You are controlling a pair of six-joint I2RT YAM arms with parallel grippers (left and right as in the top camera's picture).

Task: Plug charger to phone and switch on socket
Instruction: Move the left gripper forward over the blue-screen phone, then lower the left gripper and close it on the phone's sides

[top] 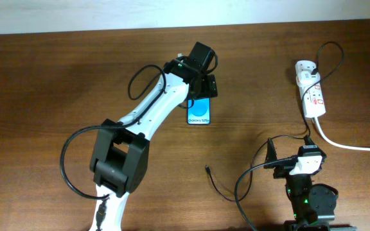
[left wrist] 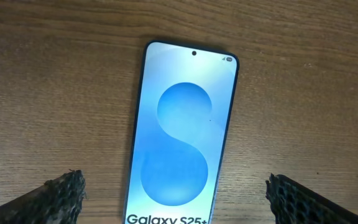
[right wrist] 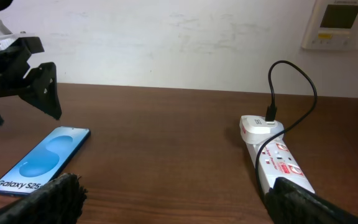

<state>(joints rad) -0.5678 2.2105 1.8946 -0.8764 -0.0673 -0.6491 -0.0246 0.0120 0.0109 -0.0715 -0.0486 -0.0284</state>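
Right gripper [right wrist: 176, 194]: jaws spread, empty. Charger [top: 209, 171]: tip lies loose on the table [top: 56, 77]. The cable looks limp, so grip the rigid tip. Phone [left wrist: 179, 124]: flat, likely slippery glass, lying untouched between the spread jaws of the left gripper [left wrist: 176, 186]. Socket [top: 312, 90]: farthest.

Robot test bench in a plain lab or office-like room.

A dark wood-grain table [top: 37, 77] is seen across the whole overhead view, and a bare white wall [right wrist: 166, 37] is set behind it along the top of the right wrist view. Two robot arms are mounted at the table: the white-and-black left arm [top: 149, 109] left of centre in the overhead view, the folded right arm [top: 307, 186] at the lower right. A beige wall control panel [right wrist: 339, 22] with a small display is fixed in the upper right corner of the right wrist view. A phone [top: 198, 112] and a white socket [top: 310, 90] are laid out on the wood.
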